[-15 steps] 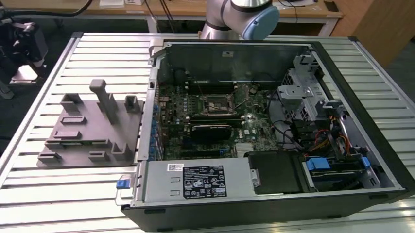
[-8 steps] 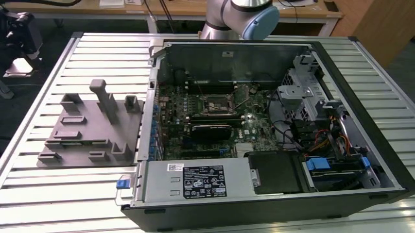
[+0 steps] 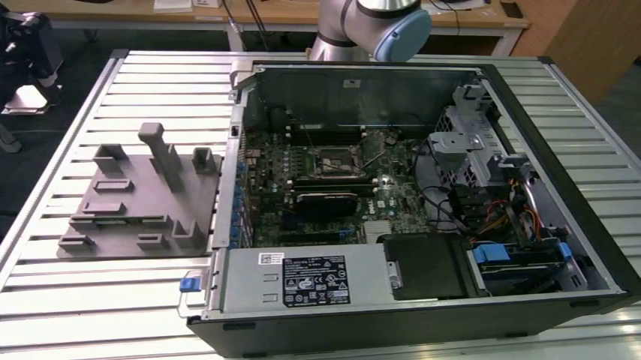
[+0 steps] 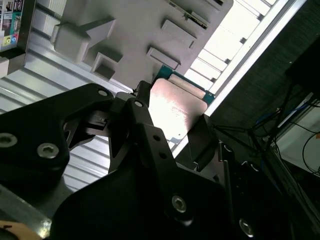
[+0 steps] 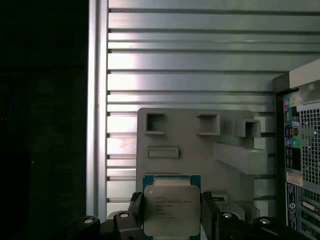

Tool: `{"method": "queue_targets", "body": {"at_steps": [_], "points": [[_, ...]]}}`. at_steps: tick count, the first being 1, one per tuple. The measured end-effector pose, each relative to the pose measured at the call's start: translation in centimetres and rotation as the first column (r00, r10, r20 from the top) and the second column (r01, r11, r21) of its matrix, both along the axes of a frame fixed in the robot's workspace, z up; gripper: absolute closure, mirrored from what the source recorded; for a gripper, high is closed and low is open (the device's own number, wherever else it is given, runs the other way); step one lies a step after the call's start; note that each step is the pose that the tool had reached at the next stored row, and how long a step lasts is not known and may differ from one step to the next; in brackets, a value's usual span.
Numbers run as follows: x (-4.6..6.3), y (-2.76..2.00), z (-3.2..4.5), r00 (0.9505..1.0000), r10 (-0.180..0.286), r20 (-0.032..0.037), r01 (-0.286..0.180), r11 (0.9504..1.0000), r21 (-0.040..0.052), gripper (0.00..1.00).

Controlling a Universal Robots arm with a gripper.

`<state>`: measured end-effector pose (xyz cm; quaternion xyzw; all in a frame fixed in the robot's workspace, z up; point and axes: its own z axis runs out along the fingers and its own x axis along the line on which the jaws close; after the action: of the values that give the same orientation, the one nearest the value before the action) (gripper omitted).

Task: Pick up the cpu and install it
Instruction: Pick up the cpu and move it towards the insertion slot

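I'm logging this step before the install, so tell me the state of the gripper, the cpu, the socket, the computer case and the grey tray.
gripper: shut on the cpu.
cpu: gripped by two opposite edges, held clear of the tray, not yet installed.
socket: no chip seated in it.
computer case: lying on its side, open.
grey tray: lying flat beside the case, posts upright.

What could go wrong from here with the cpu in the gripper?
1. The gripper seems to clamp the cpu only by two opposite edges, so it could slip or tilt in transit.
2. The socket lies deep inside the open computer case, with cables nearby; the wide gripper might snag or set the cpu down skewed.
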<state>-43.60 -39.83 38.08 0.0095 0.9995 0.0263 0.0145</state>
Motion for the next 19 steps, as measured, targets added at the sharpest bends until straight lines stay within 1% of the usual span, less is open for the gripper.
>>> {"method": "queue_targets", "body": {"at_steps": [4,8,12,19], "points": [[0.4,0.01,0.0,1.0,0.0,0.0,0.0,1.0,0.0,0.46],[1.4,0.03,0.0,1.0,0.0,0.0,0.0,1.0,0.0,0.46],[2.9,0.05,0.0,1.0,0.0,0.0,0.0,1.0,0.0,0.46],[5.9,0.08,-0.01,1.0,0.0,0.0,0.0,1.0,0.0,0.46]]}}
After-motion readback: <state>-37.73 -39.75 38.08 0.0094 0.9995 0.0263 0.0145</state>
